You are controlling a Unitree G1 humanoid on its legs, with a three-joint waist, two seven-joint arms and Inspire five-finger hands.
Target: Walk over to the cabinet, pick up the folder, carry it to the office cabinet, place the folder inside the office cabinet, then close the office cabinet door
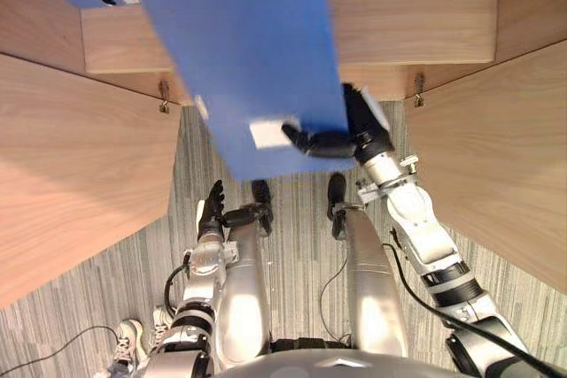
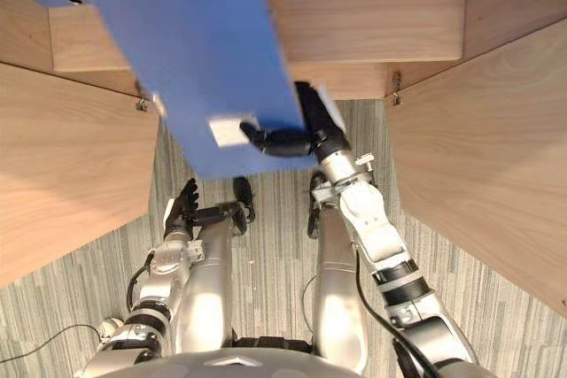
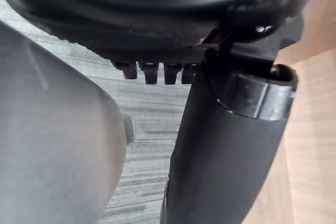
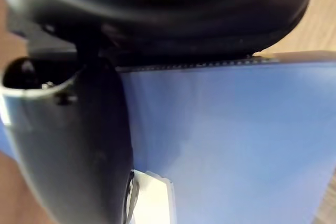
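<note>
Wooden office cabinet (image 1: 416, 6) gapes at 12 o'clock. Right hand (image 1: 330, 141) grips the blue folder (image 1: 252, 59); left hand (image 1: 211, 212), 7 o'clock, hangs slack-fingered.

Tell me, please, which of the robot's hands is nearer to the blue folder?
Right. The right hand holds the blue folder by its right edge, thumb pressed across its face. The left hand hangs open lower down, well apart from the folder.

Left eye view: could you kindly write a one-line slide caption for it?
Right hand holds the folder before the open cabinet; left hand hangs open.
</note>
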